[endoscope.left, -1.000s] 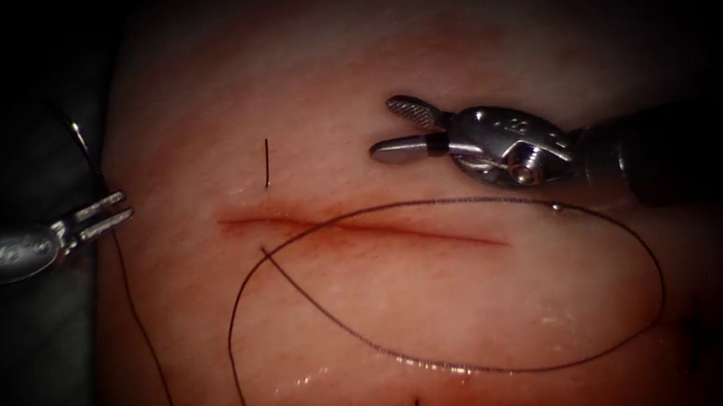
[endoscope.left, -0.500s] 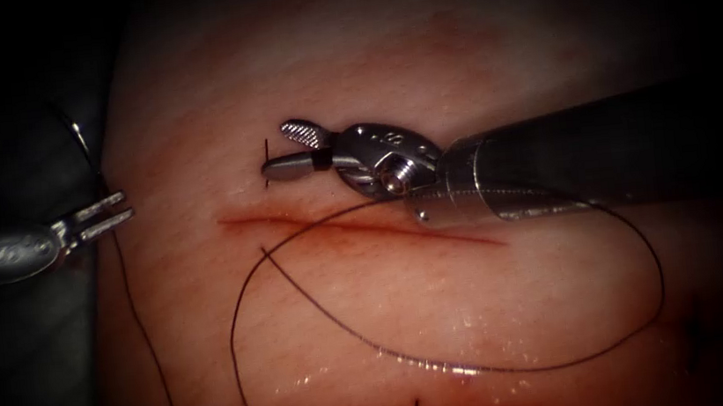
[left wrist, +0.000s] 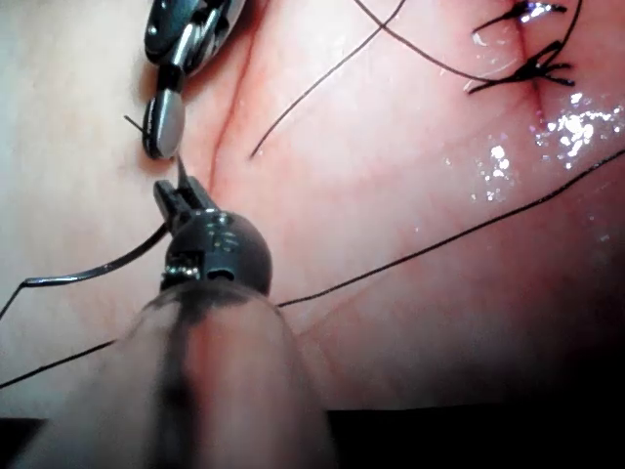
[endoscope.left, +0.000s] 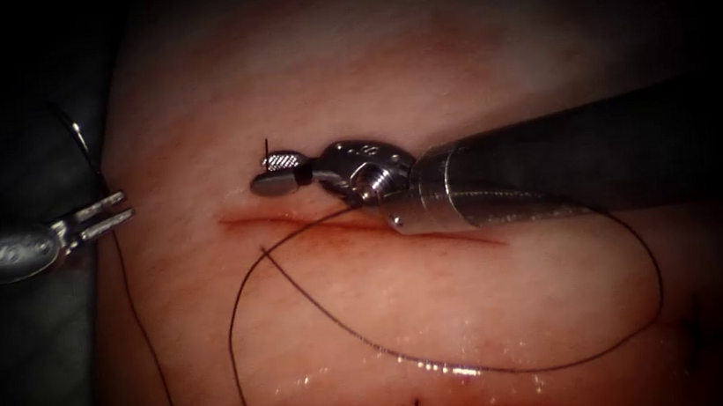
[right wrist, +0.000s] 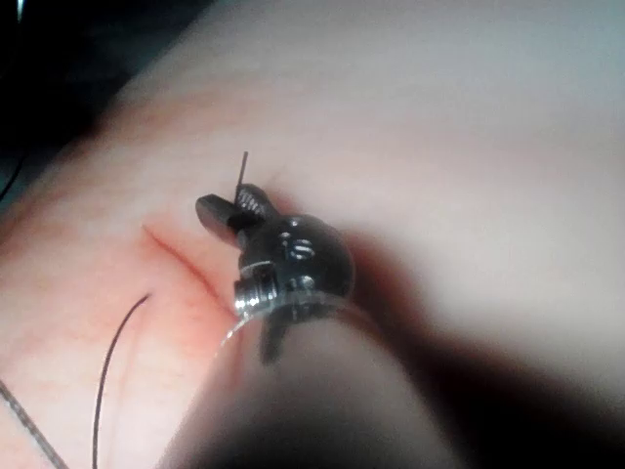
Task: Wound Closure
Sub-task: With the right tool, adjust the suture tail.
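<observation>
Pale, wet tissue (endoscope.left: 454, 61) with a cut (endoscope.left: 248, 220), and two grippers at work.
Right gripper (endoscope.left: 274, 171) is pinched on a short, straight tail (endoscope.left: 266, 146) just above the cut. Left gripper (endoscope.left: 114, 209) clamps the stiff, slippery needle (endoscope.left: 81, 137) near one end, off the tissue, left of the cut. Thread (endoscope.left: 519, 366) lies slack. No legible writing.

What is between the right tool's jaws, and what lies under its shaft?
A short cut end of thread pokes up from the right tool just above the cut; its lower part is hidden. The shaft covers part of the cut and the looped thread.
</observation>
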